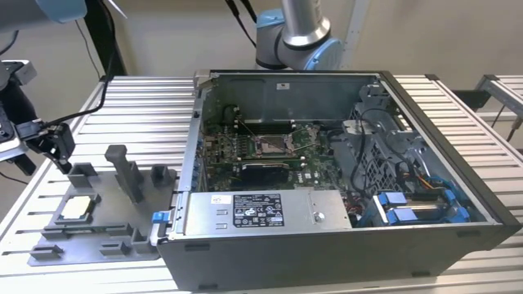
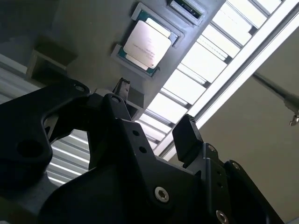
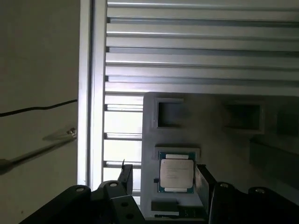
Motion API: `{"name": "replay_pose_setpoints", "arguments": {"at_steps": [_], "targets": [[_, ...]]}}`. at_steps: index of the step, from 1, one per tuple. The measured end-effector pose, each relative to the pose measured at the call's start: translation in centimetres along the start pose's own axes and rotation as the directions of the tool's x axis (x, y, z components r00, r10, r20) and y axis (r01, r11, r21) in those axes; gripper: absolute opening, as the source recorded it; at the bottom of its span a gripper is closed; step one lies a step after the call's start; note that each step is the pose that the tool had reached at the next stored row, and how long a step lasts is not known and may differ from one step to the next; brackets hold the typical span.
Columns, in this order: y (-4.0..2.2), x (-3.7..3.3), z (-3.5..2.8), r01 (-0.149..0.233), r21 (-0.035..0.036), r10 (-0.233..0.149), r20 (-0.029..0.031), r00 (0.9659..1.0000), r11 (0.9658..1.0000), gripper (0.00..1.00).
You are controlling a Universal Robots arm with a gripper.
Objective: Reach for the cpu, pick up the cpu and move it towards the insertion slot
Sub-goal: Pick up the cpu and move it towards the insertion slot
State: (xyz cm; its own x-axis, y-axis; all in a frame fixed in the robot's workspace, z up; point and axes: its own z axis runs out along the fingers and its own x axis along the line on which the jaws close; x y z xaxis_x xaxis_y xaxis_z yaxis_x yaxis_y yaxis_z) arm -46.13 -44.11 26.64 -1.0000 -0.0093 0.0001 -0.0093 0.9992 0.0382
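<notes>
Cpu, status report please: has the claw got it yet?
Gripper open, hovering above the cpu, holding nothing. Cpu flat in a recess of the grey tray, untouched. Nothing between them.

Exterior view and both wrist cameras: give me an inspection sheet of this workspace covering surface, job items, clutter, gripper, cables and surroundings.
Surface: slatted metal table carrying an open computer case and a grey fixture tray.
Job's things: cpu lying flat in a tray recess; insertion slot on the board inside the case.
Clutter: small green circuit stick in a tray slot beside the cpu.
Gripper: gripper above the tray, jaws open, holding nothing, clear of the cpu.
Cables: black cable running from the gripper over the table; wires inside the case.
Surroundings: plain wall; second slatted table at the exterior view's right.
</notes>
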Motion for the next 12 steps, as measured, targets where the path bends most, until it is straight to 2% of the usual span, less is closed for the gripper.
{"name": "replay_pose_setpoints", "arguments": {"at_steps": [3, 7, 12], "targets": [[-0.12, 0.25, 0.13, 0.0, 0.0, 0.0, -0.0001, 1.0, 1.0, 1.0], [-0.48, 0.22, 0.62, 0.0, -0.0001, 0.0, 0.0, 1.0, 1.0, 1.0], [-1.19, -0.83, 1.02, 0.0, -0.0001, 0.0, 0.0002, 1.0, 1.0, 1.0]]}}
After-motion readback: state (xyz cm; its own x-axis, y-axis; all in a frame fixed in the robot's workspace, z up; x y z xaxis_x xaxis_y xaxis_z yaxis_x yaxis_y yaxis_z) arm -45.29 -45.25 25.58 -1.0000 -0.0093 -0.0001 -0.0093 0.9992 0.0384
